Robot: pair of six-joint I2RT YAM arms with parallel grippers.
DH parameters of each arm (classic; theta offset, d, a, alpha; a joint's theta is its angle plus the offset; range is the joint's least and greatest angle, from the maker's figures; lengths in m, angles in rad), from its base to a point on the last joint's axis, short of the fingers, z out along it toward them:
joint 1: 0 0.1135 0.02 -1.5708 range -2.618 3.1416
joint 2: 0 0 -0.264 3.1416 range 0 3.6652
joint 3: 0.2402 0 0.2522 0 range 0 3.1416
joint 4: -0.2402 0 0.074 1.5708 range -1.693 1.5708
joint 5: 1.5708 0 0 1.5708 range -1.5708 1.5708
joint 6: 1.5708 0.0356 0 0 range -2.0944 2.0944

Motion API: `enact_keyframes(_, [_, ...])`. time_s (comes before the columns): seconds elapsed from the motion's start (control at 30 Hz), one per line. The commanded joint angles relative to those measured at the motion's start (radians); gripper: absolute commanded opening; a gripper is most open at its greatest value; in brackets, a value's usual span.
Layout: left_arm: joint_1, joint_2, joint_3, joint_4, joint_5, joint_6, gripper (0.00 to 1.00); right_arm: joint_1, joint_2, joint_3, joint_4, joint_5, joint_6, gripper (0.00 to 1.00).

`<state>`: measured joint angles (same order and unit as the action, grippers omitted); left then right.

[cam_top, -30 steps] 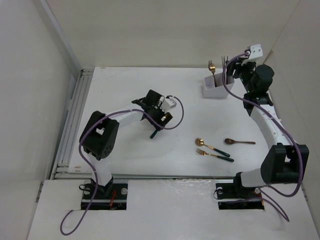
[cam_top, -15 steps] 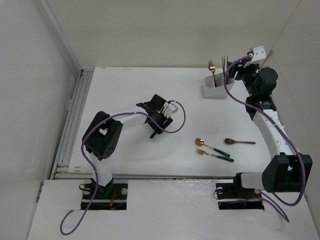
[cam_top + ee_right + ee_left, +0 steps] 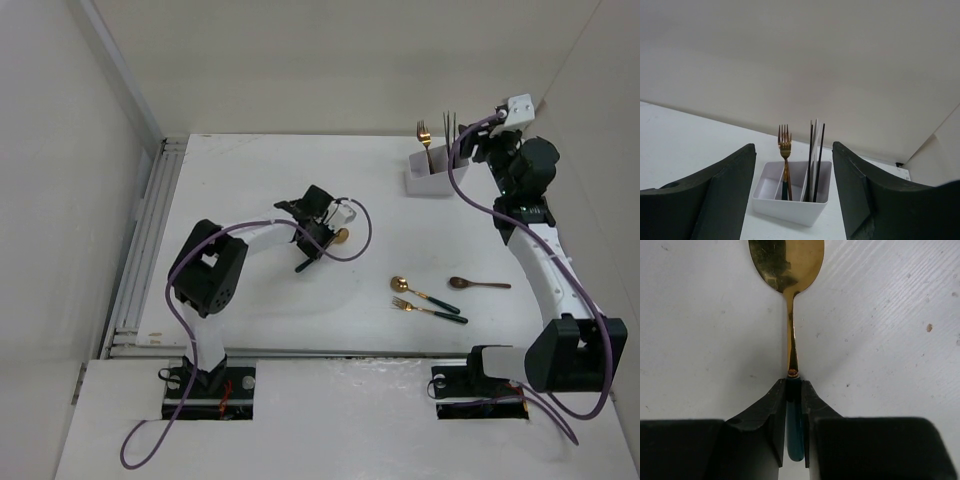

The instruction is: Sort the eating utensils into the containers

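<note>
1. Looking down from the top external camera, the left gripper (image 3: pixel 316 247) is mid-table, clamped on the handle of a gold spoon (image 3: pixel 342 236) whose bowl pokes out on its right side. Well apart to the right lie a second gold spoon (image 3: pixel 422 292) and a gold fork (image 3: pixel 430 311), both green-handled and nearly parallel. A brown spoon (image 3: pixel 480 284) lies near them, further right. The white holder (image 3: pixel 430 184) stands at the far right of the table (image 3: pixel 240 170), with an upright fork (image 3: pixel 425 135) and dark chopsticks (image 3: pixel 449 128) in it. The right gripper (image 3: pixel 487 143) hovers just beside the holder.
2. In the left wrist view, the left gripper (image 3: pixel 794 402) has its jaws pinched tight on the spoon's dark green handle, right where it meets the gold neck. The gold spoon (image 3: pixel 786 262) lies on the white table, bowl pointing away from the camera.
3. In the right wrist view, the right gripper (image 3: pixel 794 160) has its fingers (image 3: pixel 715 200) spread wide with nothing between them. Beyond them the white holder (image 3: pixel 790 205) carries the upright fork (image 3: pixel 785 145), tines up, in its middle compartment. The chopsticks (image 3: pixel 819 160) stand in the right-hand one.
</note>
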<state>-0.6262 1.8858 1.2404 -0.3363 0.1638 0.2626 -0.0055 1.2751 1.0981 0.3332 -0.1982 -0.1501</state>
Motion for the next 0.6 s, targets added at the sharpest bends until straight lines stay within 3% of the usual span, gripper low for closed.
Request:
enact_keyframes(0.0, [0.019,0.010,0.095,-0.052,0.061,0.003,0.00,-0.002,-0.029,-0.006,0.023,0.016,-0.016,0.68])
enact_keyframes(0.2, [0.028,0.030,0.389,0.029,0.135,0.015,0.00,-0.020,-0.029,-0.006,0.023,-0.006,0.003,0.71])
enact_keyframes(0.3, [0.028,0.073,0.508,0.094,0.189,0.004,0.00,-0.054,-0.007,0.012,0.012,-0.113,0.015,0.76])
enact_keyframes(0.43, [0.049,0.093,0.671,0.195,0.267,-0.110,0.00,-0.102,0.033,0.043,-0.013,-0.406,0.015,0.85])
enact_keyframes(0.57, [0.065,0.029,0.657,0.392,0.442,-0.259,0.00,-0.102,0.096,0.092,0.007,-0.702,0.070,0.90])
